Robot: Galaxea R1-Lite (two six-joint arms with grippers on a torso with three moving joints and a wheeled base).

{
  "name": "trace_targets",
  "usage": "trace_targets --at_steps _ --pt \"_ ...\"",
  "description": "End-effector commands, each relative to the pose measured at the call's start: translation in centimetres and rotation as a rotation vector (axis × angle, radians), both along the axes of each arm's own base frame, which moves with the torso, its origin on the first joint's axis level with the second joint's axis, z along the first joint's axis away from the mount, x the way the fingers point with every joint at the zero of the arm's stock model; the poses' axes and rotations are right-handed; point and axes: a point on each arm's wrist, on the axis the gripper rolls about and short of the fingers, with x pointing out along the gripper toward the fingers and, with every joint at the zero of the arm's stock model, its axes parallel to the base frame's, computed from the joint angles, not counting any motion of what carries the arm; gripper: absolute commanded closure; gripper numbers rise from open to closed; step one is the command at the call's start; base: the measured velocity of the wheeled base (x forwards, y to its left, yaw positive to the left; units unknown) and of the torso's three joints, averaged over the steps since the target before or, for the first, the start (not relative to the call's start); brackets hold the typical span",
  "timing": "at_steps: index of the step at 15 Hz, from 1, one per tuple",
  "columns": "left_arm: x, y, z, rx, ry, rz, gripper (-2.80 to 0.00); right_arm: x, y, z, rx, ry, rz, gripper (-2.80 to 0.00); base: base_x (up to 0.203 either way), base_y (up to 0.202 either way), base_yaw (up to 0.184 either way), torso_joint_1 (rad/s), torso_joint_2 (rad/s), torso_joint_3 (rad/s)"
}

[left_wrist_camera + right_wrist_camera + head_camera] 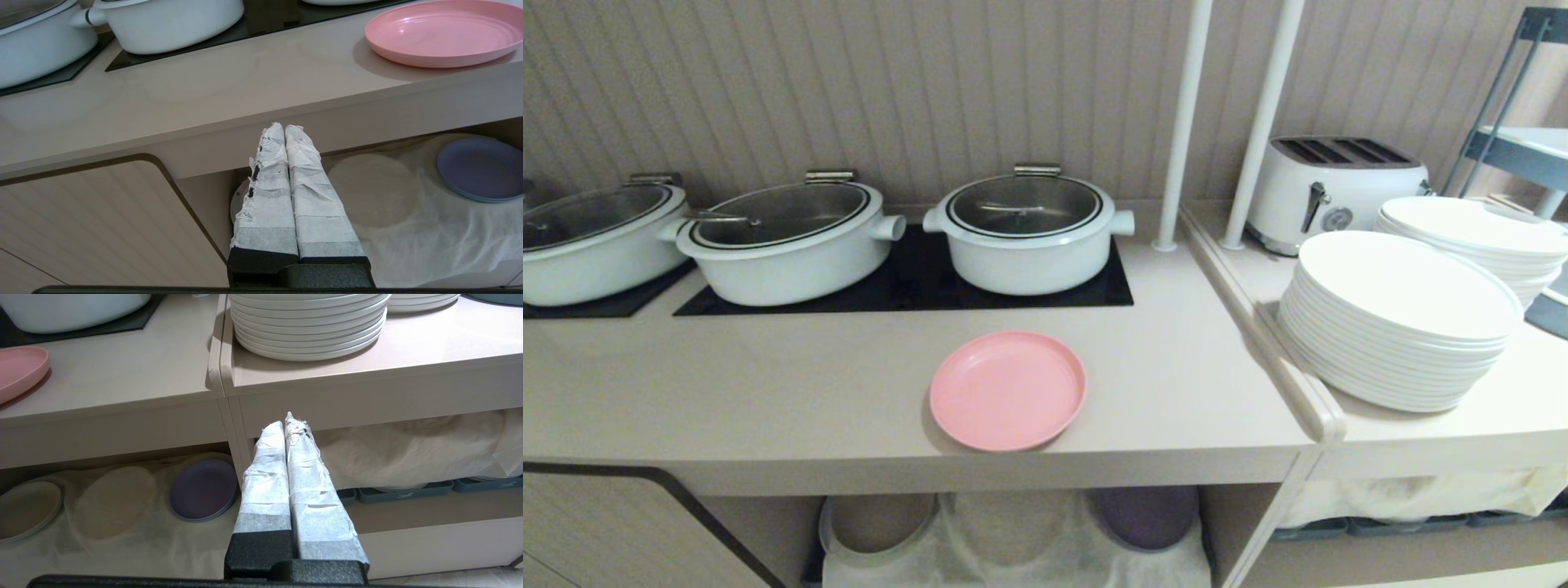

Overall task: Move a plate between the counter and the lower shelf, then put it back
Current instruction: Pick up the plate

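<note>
Nothing is grasped yet: the left end effector (284, 130) hangs below the bench (768, 392) front edge with fingers pressed together, and the right end effector (287, 424) is likewise closed and empty. The pink plate (1008, 389) lies flat on the bench near that edge, above the lower shelf (1013, 547), so judging by this the opening pickup comes next, which calls for an arm to rise, spread its fingers and take the rim

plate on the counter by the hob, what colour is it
Plain pink, no pattern. The plate shows best in the head view.
</note>
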Motion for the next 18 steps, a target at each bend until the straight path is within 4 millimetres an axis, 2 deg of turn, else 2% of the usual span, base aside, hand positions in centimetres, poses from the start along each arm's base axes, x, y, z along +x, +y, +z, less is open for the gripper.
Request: trace_targets --at_steps 1,11,18 --pt "0.0 0.0 0.0 0.003 0.0 -0.001 0.0 0.0 0.0 0.0 0.001 0.0 0.0 0.0 0.0 0.0 0.0 0.0 0.0 0.0" --pt "0.0 0.0 0.1 -0.003 -0.005 -0.002 0.0 0.0 0.0 0.0 0.001 0.0 0.0 0.0 0.0 0.0 0.0 0.0 0.0 0.0" --pt "-0.8 0.0 1.6 -0.015 0.014 -0.008 0.0 0.0 0.0 0.0 0.001 0.0 0.0 0.0 0.0 0.0 0.0 0.0 0.0 0.0"
